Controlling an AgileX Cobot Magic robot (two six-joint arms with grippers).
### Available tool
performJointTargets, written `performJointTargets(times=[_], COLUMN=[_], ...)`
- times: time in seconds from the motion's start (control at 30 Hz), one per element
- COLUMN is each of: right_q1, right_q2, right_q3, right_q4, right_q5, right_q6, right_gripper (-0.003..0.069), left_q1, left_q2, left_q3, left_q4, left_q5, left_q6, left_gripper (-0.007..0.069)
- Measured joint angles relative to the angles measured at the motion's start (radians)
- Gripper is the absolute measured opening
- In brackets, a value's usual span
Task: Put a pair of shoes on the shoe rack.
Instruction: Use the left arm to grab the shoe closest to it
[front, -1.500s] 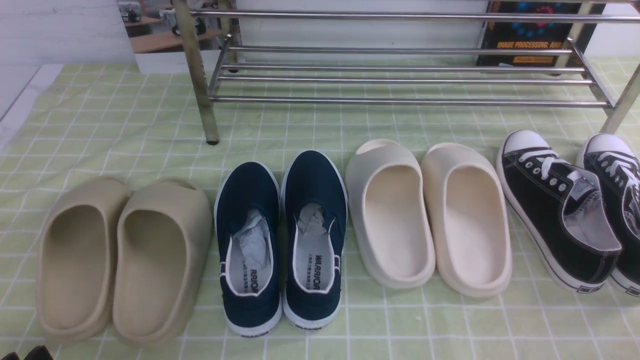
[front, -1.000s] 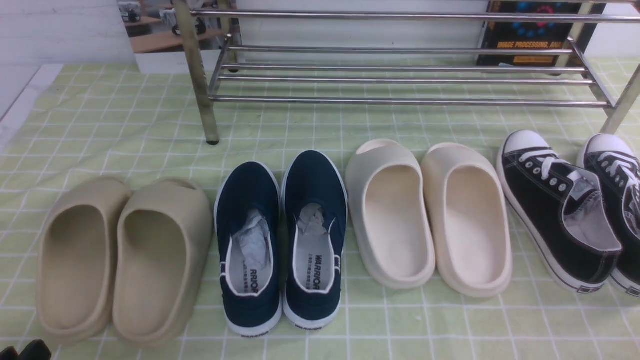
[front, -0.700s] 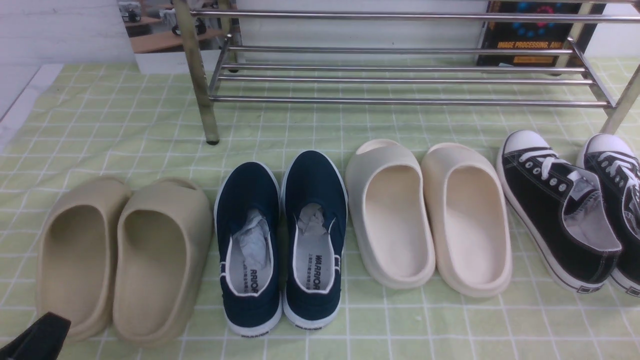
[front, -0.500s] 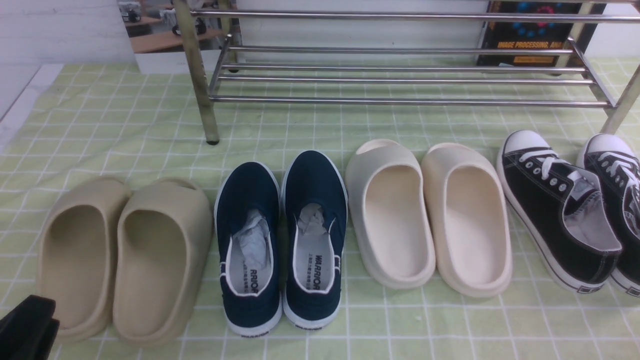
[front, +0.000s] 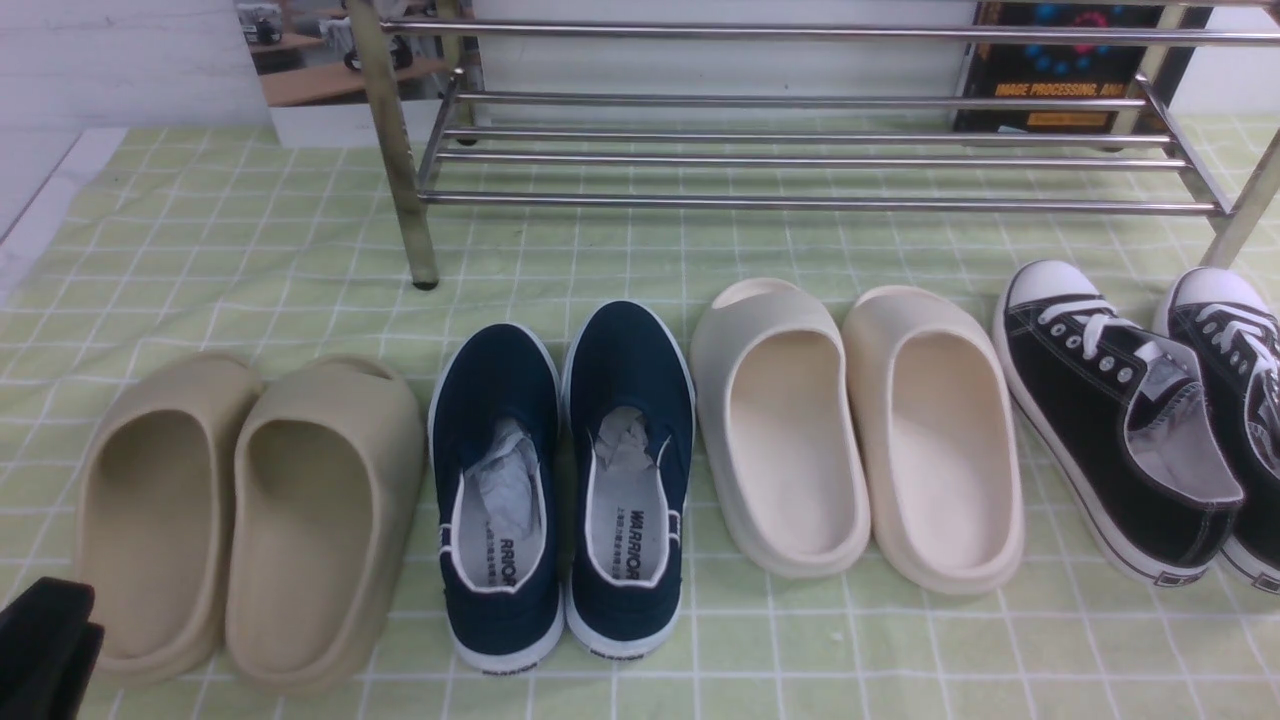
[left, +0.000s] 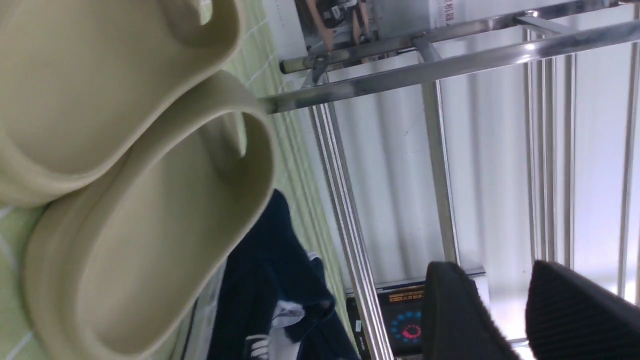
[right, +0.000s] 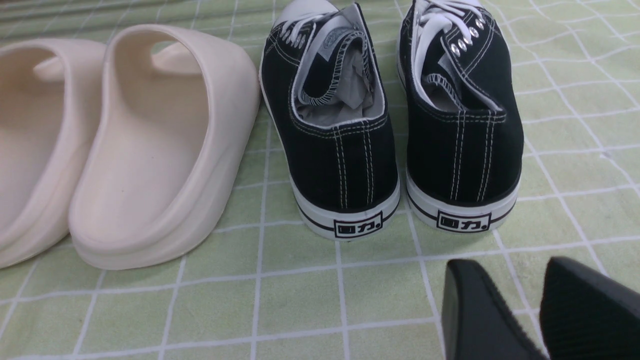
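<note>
Four pairs stand in a row on the green checked cloth (front: 250, 260) over the table, heels to the near side; from left to right: beige foam slides (front: 300, 520), navy slip-on sneakers (front: 620, 380), cream foam slides (front: 780, 450), black lace-up sneakers (front: 1110, 420); the navy pair sits side by side with crumpled paper stuffed in each, hemmed closely by a beige slide on its left and a cream slide on its right; the shoe rack (front: 800, 203) stands beyond the row on the far side, its left front leg just far-left of the navy toes; a dark poster (front: 1050, 80) leans behind its right end. The left pincer (left: 492, 285) is held level well above the cloth at the near left corner by the beige slides' heels, wrist rolled sideways, fingers parted, holding nothing; the right pincer (right: 505, 285) hovers low, nearer than the black sneakers' heels, fingers likewise parted over bare cloth.
</note>
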Motion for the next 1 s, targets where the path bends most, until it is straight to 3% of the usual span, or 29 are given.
performJointTargets(times=[0.2,0.27,0.4,0.53,0.7,1.0], right_q1=[0.000,0.000,0.000,0.000,0.000,0.000], right_q2=[0.000,0.000,0.000,0.000,0.000,0.000], right_q3=[0.000,0.000,0.000,0.000,0.000,0.000], right_q4=[0.000,0.000,0.000,0.000,0.000,0.000], right_q5=[0.000,0.000,0.000,0.000,0.000,0.000], right_q6=[0.000,0.000,0.000,0.000,0.000,0.000], right_gripper=[0.0239,0.0239,0.0239,0.0239,0.0239,0.0239], left_q1=[0.000,0.000,0.000,0.000,0.000,0.000], left_q2=[0.000,0.025,0.149,0.304,0.509,0.645], left_q3=[-0.187,-0.260,-0.368,-0.482,-0.660,-0.788], left_q4=[0.084,0.137,0.235,0.352,0.479,0.464], left_q5=[0.034,0.103,0.239,0.362,0.553,0.648], left_q6=[0.315,0.467,0.601,0.632,0.635,0.630], left_gripper=[0.0203,0.0159,0.0059,-0.0013,-0.0013,-0.0013])
